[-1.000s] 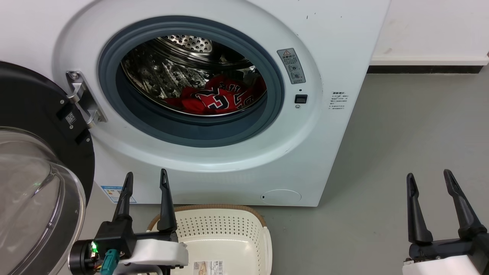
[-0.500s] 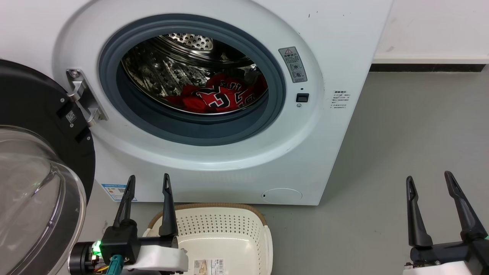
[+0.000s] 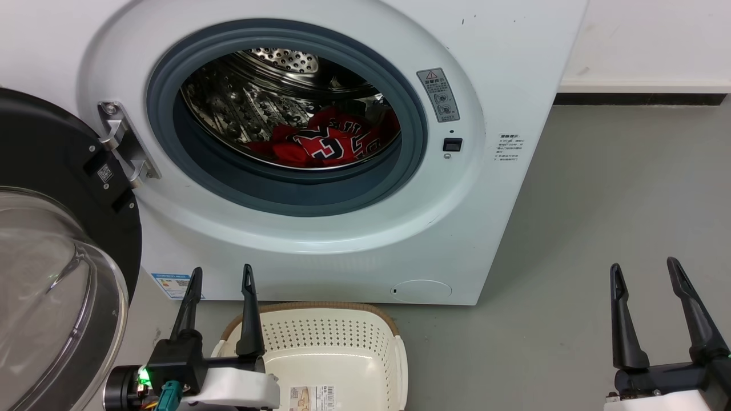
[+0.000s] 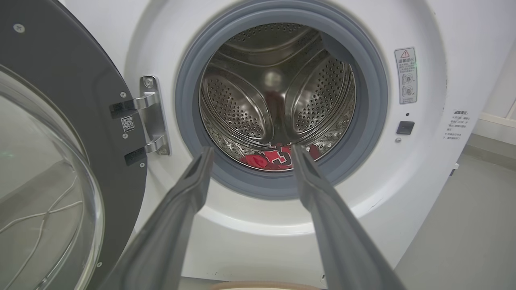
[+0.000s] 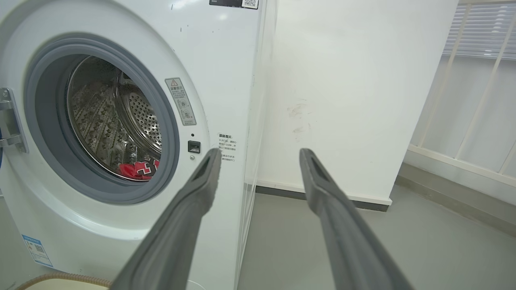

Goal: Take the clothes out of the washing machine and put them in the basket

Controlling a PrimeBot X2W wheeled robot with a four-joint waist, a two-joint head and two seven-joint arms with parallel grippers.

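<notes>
Clothes (image 3: 328,142) lie crumpled in the perforated steel drum (image 3: 245,108); left gripper (image 3: 221,271) and right gripper (image 3: 643,265) fingers (image 3: 249,319) spread

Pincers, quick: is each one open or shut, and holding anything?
Left pincer: open, holding nothing.
Right pincer: open, holding nothing.
</notes>
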